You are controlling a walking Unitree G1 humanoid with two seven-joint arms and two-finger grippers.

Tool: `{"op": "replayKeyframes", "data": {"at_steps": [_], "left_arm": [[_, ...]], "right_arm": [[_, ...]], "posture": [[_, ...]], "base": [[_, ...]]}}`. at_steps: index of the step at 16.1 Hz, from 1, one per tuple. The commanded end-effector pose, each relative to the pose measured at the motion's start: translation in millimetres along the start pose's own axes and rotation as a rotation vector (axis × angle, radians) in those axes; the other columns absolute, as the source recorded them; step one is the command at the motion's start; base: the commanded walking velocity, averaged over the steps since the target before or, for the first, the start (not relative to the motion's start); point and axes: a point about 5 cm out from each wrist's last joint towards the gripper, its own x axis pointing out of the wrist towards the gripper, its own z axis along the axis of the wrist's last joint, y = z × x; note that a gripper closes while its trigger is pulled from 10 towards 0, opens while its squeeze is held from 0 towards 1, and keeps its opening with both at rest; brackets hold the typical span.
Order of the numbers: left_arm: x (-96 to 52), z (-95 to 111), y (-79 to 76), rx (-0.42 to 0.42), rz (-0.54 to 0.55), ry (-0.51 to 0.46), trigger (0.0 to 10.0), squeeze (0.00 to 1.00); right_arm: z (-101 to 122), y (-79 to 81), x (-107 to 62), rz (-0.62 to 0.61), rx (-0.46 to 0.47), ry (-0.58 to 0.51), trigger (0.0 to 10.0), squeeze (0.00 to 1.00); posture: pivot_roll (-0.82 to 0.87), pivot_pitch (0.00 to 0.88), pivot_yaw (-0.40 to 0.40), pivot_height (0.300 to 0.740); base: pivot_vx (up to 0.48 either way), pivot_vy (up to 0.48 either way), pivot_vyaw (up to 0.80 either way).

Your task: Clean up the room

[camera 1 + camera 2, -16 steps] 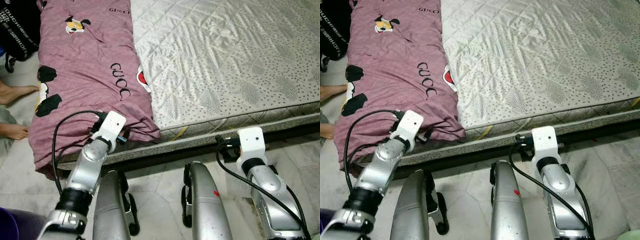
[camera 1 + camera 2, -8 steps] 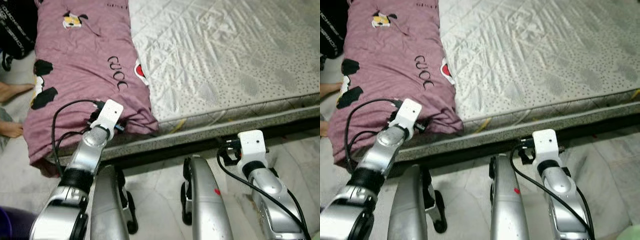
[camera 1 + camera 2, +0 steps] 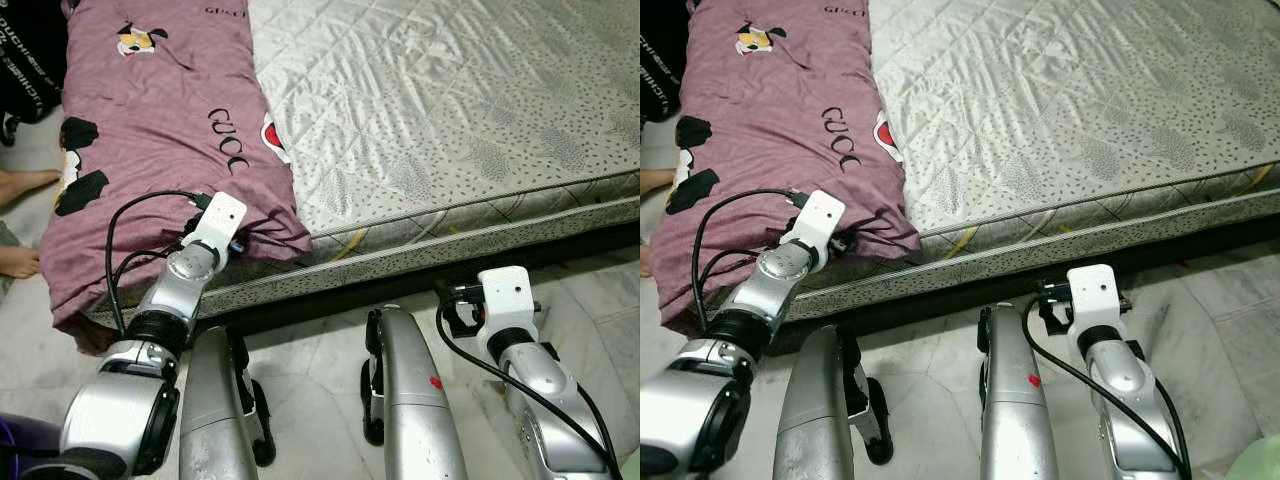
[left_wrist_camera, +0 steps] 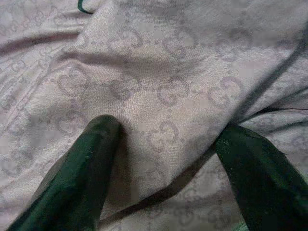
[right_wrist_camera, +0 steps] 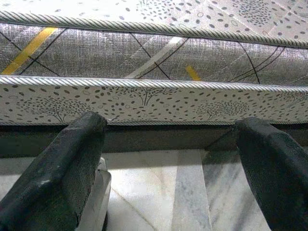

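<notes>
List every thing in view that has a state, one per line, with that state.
Mauve printed blanket: bunched lengthwise along the bed's left side, its near end hanging over the edge.
Grey quilted mattress: bare, uncovered.
Left gripper: open, fingers pressed into the blanket fabric.
Right gripper: open, empty, low by the mattress's side over the marble floor.
</notes>
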Motion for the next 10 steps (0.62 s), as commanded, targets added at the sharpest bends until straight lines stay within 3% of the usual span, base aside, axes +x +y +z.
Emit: {"op": "replayKeyframes", "data": {"at_steps": [1, 10], "left_arm": [[-0.7, -6.9, 5.4, 0.003, 0.017, 0.023, 0.0, 0.00], [1.3, -3.1, 9.3, -0.004, 0.040, -0.022, 0.0, 0.00]], "right_arm": [[-0.9, -1.7, -2.8, -0.008, 0.002, 0.000, 10.0, 0.00], [-1.9, -2.1, -1.8, -0.011, -0.002, 0.002, 10.0, 0.00]], "posture": [[-0.19, 0.255, 0.043, 0.555], [-0.19, 0.244, 0.039, 0.555]], "base": [[0.000, 0.000, 0.00], [0.000, 0.000, 0.00]]}}
